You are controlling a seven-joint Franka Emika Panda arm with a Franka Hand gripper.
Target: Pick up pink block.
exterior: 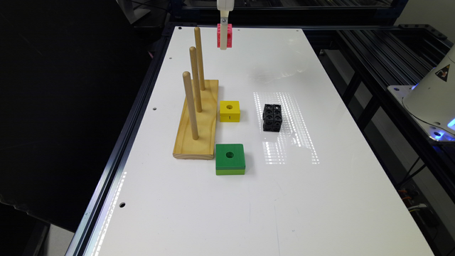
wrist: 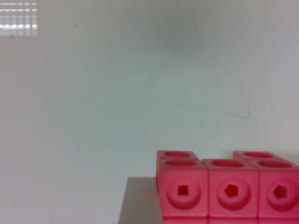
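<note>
Nearest lies the green square wooden block [exterior: 230, 159], then the yellow holed cube [exterior: 229, 111] and black holed plastic block [exterior: 272, 117], set beside the wooden peg board [exterior: 197, 122]. Farthest, the gripper [exterior: 223, 46] clamps the bright pink holed plastic block [exterior: 224, 35], suspended well above the white table [exterior: 320, 195], so the pick appears achieved.

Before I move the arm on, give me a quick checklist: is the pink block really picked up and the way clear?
1. Pink block off the table: ok, it hangs well above the white surface at the far end.
2. Claw on the block: ok, a white finger crosses its face.
3. Grip firmness: cannot tell; the wrist view shows the block's holed faces, not the contact.
4. Space around the block: ok, the nearest wooden peg stands apart from it.
5. Black block, yellow block, green block: ok, resting on the table.
</note>
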